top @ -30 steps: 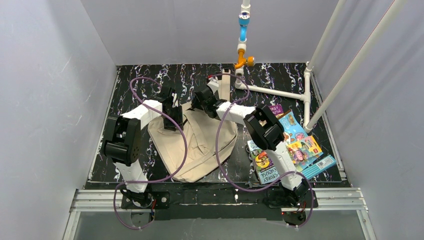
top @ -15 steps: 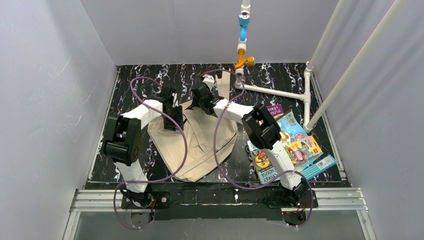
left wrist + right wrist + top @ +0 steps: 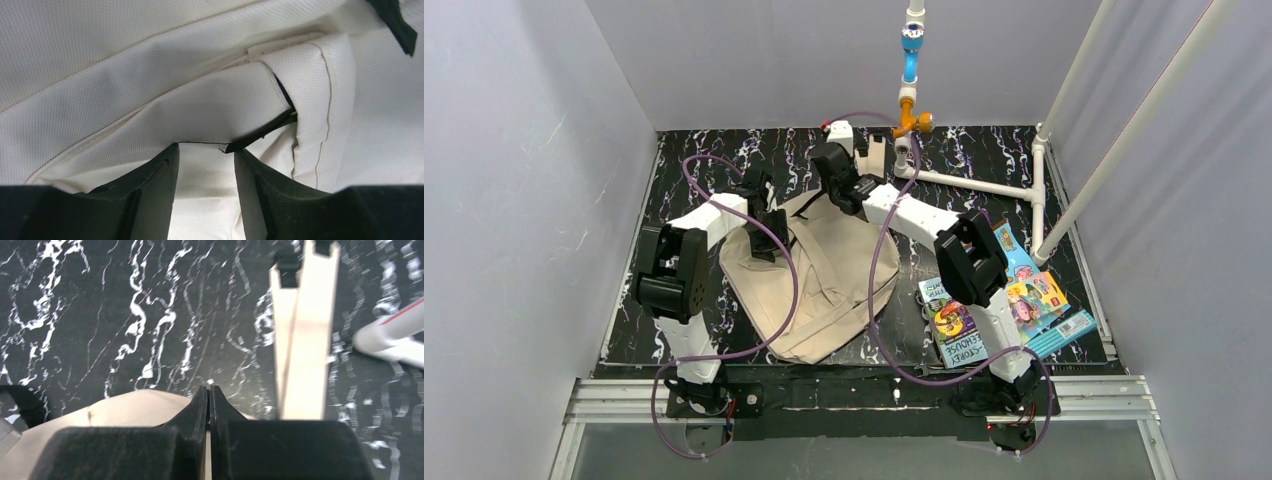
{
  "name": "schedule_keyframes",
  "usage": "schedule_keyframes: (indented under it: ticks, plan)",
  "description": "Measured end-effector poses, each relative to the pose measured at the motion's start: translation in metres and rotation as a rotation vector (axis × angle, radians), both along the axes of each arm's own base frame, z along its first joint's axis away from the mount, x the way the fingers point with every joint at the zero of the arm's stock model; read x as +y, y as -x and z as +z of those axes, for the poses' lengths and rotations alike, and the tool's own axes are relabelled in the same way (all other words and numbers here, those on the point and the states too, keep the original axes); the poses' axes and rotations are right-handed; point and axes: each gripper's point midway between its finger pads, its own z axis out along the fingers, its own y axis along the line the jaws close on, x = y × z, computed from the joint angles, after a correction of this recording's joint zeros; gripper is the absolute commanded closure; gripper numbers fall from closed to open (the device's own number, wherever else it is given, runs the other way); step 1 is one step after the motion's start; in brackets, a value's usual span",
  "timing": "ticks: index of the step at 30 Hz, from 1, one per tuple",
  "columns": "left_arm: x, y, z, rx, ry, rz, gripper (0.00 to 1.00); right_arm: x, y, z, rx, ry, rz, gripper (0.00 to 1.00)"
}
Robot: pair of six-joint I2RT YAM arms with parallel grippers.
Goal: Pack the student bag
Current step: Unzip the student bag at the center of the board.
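Note:
The student bag (image 3: 824, 280), a beige fabric backpack, lies in the middle of the black marbled table. My left gripper (image 3: 764, 225) rests on its upper left part. In the left wrist view its jaws (image 3: 205, 150) stand apart, their tips at a fabric fold with a black edge (image 3: 260, 135), and smooth bag cloth (image 3: 150, 75) shows between them. My right gripper (image 3: 829, 185) hangs over the bag's top end. In the right wrist view it (image 3: 208, 390) is shut on the bag's rounded edge (image 3: 135, 407); it pinches the cloth and lifts it.
A beige strap (image 3: 876, 155) (image 3: 305, 340) runs from the bag toward the back. Colourful books (image 3: 1004, 300) lie fanned out at the right. A white pipe frame (image 3: 984, 185) (image 3: 395, 335) crosses the back right, with a blue and orange fitting (image 3: 911, 90) above it.
My right gripper has shut and moved toward the back, lifting the bag's top edge. The left arm has barely moved on the bag.

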Motion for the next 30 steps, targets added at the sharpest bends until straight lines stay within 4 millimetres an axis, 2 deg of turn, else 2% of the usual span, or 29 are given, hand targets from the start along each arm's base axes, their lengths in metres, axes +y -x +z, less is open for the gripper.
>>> schedule_keyframes:
  ticks: [3,5,10,14,19,21,23,28,30]
  plan:
    - [0.001,0.0,0.0,0.006,0.011,0.011,0.57,-0.018,0.0,0.027,-0.052,0.063,-0.018,0.99]
    - [0.002,-0.001,0.001,0.007,0.017,0.017,0.56,-0.032,0.007,0.038,-0.067,0.097,-0.019,0.99]
    - [0.004,-0.005,0.001,-0.003,0.031,0.03,0.55,-0.07,0.03,0.04,-0.048,0.161,-0.01,0.99]
    - [0.002,-0.009,0.005,-0.025,0.064,0.036,0.34,-0.079,0.055,0.042,-0.01,0.131,0.065,0.99]
    - [0.004,0.001,0.02,-0.135,0.111,0.022,0.17,-0.065,0.065,0.064,-0.025,0.037,0.134,0.99]
    - [0.002,0.007,0.037,-0.212,0.157,0.012,0.15,-0.06,0.064,0.07,-0.025,0.01,0.15,0.99]
    - [-0.005,0.003,0.067,-0.333,0.225,-0.012,0.15,-0.055,0.062,0.079,-0.026,-0.024,0.167,0.99]
    - [-0.033,-0.035,0.161,-0.683,0.372,-0.149,0.12,-0.04,0.056,0.105,-0.04,-0.115,0.205,0.99]
    - [-0.042,-0.05,0.183,-0.769,0.386,-0.222,0.12,-0.034,0.052,0.112,-0.044,-0.143,0.218,0.99]
